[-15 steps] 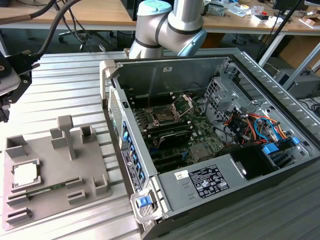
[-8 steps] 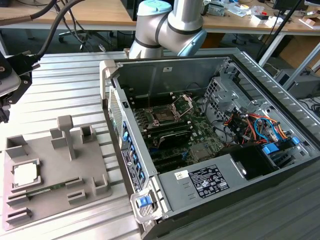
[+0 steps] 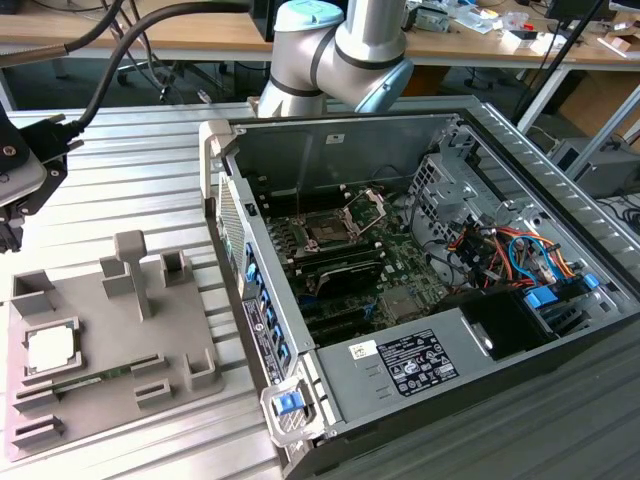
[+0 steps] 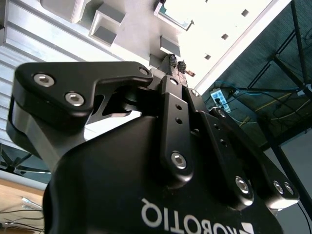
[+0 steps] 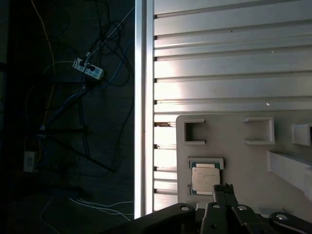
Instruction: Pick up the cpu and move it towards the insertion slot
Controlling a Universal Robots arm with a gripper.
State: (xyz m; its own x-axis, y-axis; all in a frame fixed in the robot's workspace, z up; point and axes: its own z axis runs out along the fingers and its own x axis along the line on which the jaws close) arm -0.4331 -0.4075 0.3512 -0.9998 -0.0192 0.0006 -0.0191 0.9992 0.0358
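At the exterior view's lower left, grey tray (image 3: 190, 330) lies on slatted aluminium table (image 3: 130, 170). The cpu (image 3: 50, 350) sits flat in a square recess near the tray's left end, silvery top up. Green memory stick (image 3: 95, 378) lies in a long recess just beside it, toward the lower edge of the frame.

Open computer case (image 3: 330, 150) fills centre and right of the exterior view. The insertion slot (image 3: 330, 230) is on the green board inside it, well apart from the cpu, with nothing in it. Robot arm (image 3: 350, 40) rises at top centre behind the case. Black wrist unit (image 3: 25, 170) hangs at the far left edge, above the tray's end.

In the first wrist view the gripper (image 5: 222, 187) hovers over the tray with its fingertips drawn together and nothing between them. The cpu (image 5: 204, 178) lies in its recess just beside the tips as pictured; cannot tell whether they touch it. Second wrist view has the same gripper (image 4: 177, 64) from behind, black finger links converging to tips close together over the tray.

Beyond the table edge in the first wrist view: dark floor, loose cables, a power strip (image 5: 87, 69).
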